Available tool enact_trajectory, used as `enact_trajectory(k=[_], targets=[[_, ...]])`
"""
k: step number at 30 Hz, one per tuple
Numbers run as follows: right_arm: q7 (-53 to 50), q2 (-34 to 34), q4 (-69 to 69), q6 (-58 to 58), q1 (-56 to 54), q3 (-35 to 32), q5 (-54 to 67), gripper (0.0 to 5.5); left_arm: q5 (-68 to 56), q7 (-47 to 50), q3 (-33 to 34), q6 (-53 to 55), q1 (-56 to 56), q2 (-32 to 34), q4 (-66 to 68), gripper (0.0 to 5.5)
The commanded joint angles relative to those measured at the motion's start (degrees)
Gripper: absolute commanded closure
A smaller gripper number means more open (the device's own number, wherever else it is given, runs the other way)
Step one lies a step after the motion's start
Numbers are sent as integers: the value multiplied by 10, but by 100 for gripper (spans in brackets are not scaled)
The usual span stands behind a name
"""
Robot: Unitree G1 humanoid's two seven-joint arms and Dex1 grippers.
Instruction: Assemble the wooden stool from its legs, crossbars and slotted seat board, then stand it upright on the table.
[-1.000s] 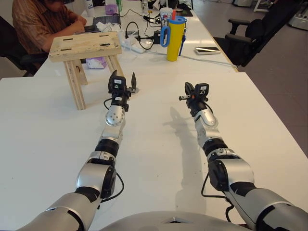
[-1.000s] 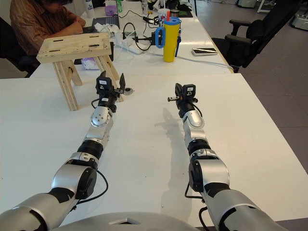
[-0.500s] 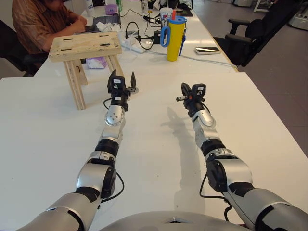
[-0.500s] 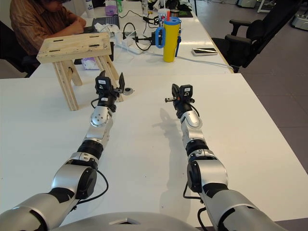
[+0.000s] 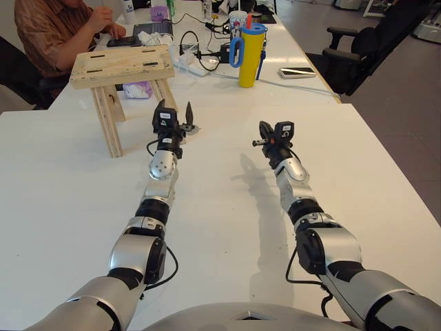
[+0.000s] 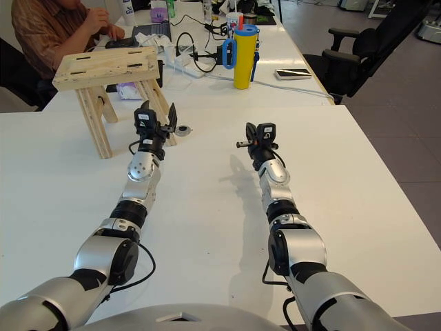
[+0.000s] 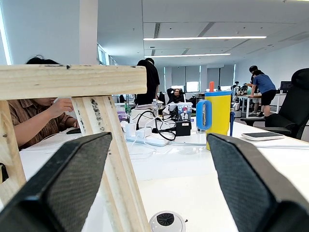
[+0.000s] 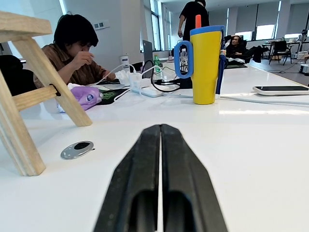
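The stool stands assembled far left, so I judge my work done: left gripper spread wide, empty, just beside it; right gripper pinched together, holding nothing.

One wooden stool, one yellow tumbler, one phone, one round metal disc

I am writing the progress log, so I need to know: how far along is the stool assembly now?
Done: the wooden stool stands upright on the table, with its seat board on top of the legs and a crossbar joined in.
In hand: nothing. The left gripper is open near one leg, and the right gripper is shut and empty.
Left: apparently nothing, judging from these views.
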Motion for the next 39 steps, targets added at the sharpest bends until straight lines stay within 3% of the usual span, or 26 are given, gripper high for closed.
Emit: enact_trajectory(k=[1, 39], targets=[[2, -3, 6, 7, -16, -1, -2, 550, -3, 0, 3, -2, 2, -1, 6, 186], [3, -10, 13, 18, -25, 1, -4, 550, 1, -2, -5, 14, 38, -14, -22, 186]])
